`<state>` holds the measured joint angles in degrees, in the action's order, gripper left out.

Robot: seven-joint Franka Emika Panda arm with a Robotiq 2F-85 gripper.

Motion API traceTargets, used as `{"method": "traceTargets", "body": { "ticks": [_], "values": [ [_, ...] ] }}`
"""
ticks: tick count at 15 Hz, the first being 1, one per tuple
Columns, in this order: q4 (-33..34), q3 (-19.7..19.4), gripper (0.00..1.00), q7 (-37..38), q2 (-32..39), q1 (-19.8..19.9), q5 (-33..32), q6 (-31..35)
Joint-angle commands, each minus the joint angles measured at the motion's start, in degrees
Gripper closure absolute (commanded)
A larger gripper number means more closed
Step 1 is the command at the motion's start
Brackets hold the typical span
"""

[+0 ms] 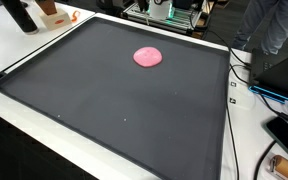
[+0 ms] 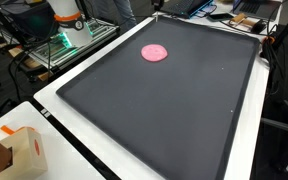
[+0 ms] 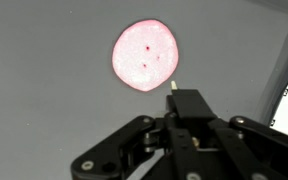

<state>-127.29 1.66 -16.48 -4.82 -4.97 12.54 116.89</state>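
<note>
pink disc (image 3: 145, 55) lies flat on the dark mat (image 1: 104, 100), toward its far end in both exterior views, nothing else on the mat near it. in the wrist view the gripper (image 3: 189, 97) hangs above the mat just beside the disc, not touching it; jaws look closed on a thin pale-tipped thing. step reads as the approach, disc not grasped. a pick from here would call for the jaws opened wide, centred over the disc and lowered flat, since it is thin and sits low. the mat covers most of the white bench (image 2: 54, 95). lab room: cardboard box (image 2: 19, 150) at a bench corner, cables (image 1: 244, 110) along one edge, equipment rack (image 2: 69, 40) behind.
</note>
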Motion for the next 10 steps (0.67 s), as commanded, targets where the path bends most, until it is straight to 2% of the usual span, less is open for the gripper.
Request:
{"method": "traceTargets", "body": {
  "ticks": [1, 10],
  "values": [
    [1.12, -2.37, 0.97, -7.79, 2.68, 2.22, 4.47, -0.61],
    [2.34, -5.82, 0.97, -24.63, 9.21, 8.58, 16.38, -1.98]
  ]
}}
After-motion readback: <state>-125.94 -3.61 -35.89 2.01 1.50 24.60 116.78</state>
